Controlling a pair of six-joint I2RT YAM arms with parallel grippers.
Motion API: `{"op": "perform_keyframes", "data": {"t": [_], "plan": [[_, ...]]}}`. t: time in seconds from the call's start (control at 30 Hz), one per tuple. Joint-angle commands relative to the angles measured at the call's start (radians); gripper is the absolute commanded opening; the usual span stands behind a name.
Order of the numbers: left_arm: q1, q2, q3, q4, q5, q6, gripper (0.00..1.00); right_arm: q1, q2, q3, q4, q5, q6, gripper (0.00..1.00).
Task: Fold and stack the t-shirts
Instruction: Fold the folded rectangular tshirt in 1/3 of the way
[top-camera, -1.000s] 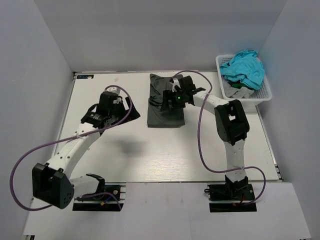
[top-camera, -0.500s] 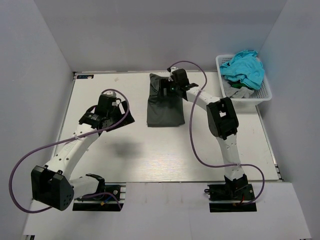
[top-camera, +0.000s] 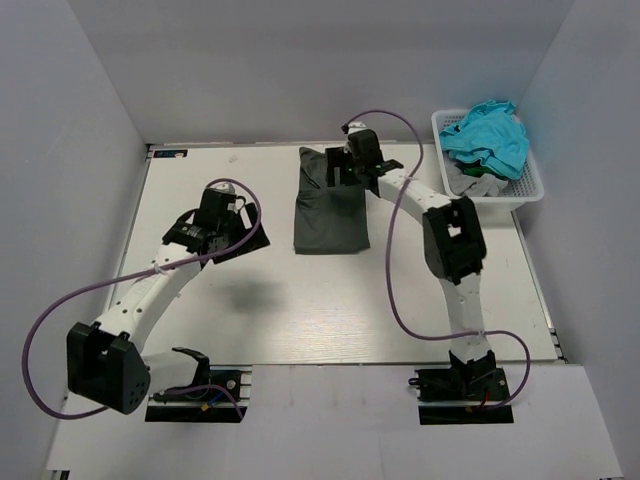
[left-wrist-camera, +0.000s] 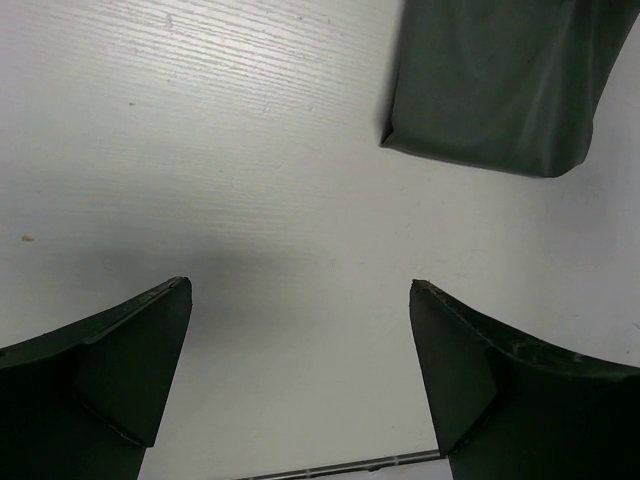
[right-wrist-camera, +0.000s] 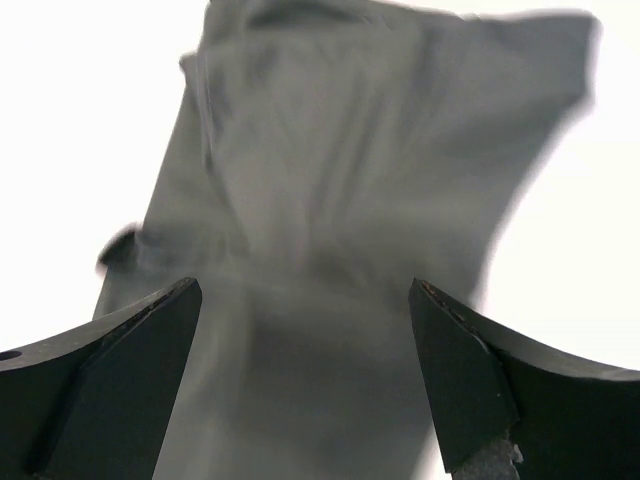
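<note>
The dark shirt (top-camera: 330, 215) lies folded left of the basket (top-camera: 530, 172). A turquoise shirt (top-camera: 490, 135) and a grey shirt (top-camera: 472, 182) lie inside the basket, not yet folded. The right gripper (right-wrist-camera: 303, 292), over the dark shirt, and the left gripper (left-wrist-camera: 300, 290), further left, are both spread apart and hold nothing.

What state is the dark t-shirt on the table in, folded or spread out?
Folded. The dark t-shirt lies as a narrow rectangle, with no sleeves sticking out.

Folded t-shirt (top-camera: 328, 215) lies on table (top-camera: 300, 300), centre-far, long axis front-to-back. Basket (top-camera: 528, 192) sits at far R corner w/ other t-shirts (top-camera: 487, 135) heaped in it. R gripper (top-camera: 345, 172) is over shirt's far end. L gripper (top-camera: 238, 232) is above table, left of shirt, apart from it.
</note>
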Motion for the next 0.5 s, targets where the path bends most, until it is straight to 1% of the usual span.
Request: {"op": "perform_keyframes", "data": {"t": [0.0, 0.03, 0.07, 0.1, 0.13, 0.2, 0.23, 0.37, 0.43, 0.47], "plan": [[-0.005, 0.041, 0.028, 0.087, 0.037, 0.011, 1.00, -0.011, -0.294, -0.146, 0.011, 0.102, 0.036, 0.90], [-0.015, 0.061, 0.028, 0.107, 0.077, 0.021, 1.00, -0.016, -0.322, -0.248, -0.036, 0.122, 0.070, 0.90], [-0.015, 0.082, 0.028, 0.130, 0.104, 0.022, 1.00, -0.020, -0.348, -0.281, -0.082, 0.124, 0.137, 0.90], [-0.015, 0.125, 0.028, 0.154, 0.124, 0.022, 1.00, -0.022, -0.420, -0.315, -0.105, 0.118, 0.158, 0.90], [-0.025, 0.147, 0.028, 0.211, 0.173, 0.022, 1.00, -0.025, -0.443, -0.429, -0.148, 0.101, 0.173, 0.90], [-0.036, 0.194, 0.028, 0.266, 0.233, 0.022, 1.00, -0.026, -0.501, -0.502, -0.162, 0.044, 0.199, 0.90], [-0.048, 0.245, 0.028, 0.310, 0.249, 0.022, 1.00, -0.029, -0.525, -0.575, -0.192, 0.026, 0.207, 0.90], [-0.085, 0.386, 0.084, 0.340, 0.249, 0.031, 0.99, -0.033, -0.546, -0.656, -0.223, -0.008, 0.207, 0.90], [-0.097, 0.435, 0.123, 0.340, 0.206, 0.031, 0.93, -0.034, -0.504, -0.647, -0.260, -0.023, 0.185, 0.90], [-0.111, 0.479, 0.142, 0.320, 0.191, 0.031, 0.88, -0.033, -0.488, -0.628, -0.269, -0.020, 0.184, 0.90]]}}
